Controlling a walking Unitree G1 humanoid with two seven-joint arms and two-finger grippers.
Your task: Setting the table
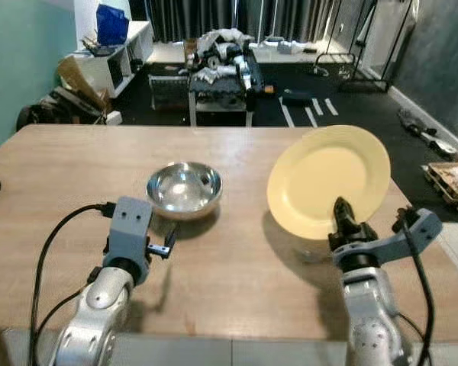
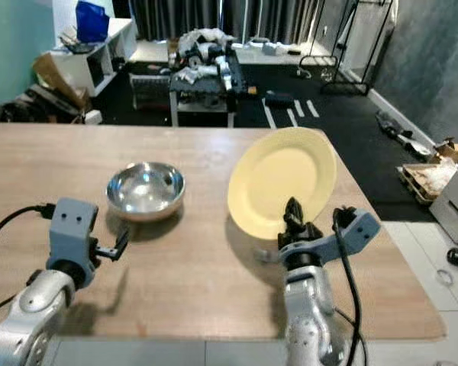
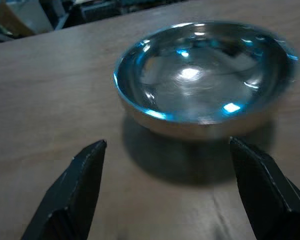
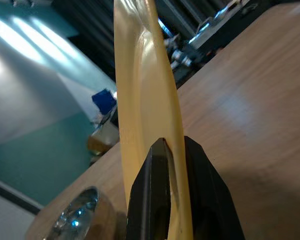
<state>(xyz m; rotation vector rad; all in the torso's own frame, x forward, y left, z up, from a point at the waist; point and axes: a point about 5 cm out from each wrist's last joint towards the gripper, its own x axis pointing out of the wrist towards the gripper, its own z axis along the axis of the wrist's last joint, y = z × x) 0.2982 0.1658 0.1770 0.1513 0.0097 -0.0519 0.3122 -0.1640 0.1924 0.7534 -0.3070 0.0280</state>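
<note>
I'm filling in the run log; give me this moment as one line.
right gripper: shut on yellow plate, held tilted above table | left gripper: open, just short of steel bowl | bowl on table

The left claw [image 3: 165, 190] hangs low over the table [image 1: 237, 274], fingers spread wide and pointing far. The right claw [image 4: 172, 165], raised at the near right, has its fingers pinched on the plate [image 1: 328, 179] rim
</note>
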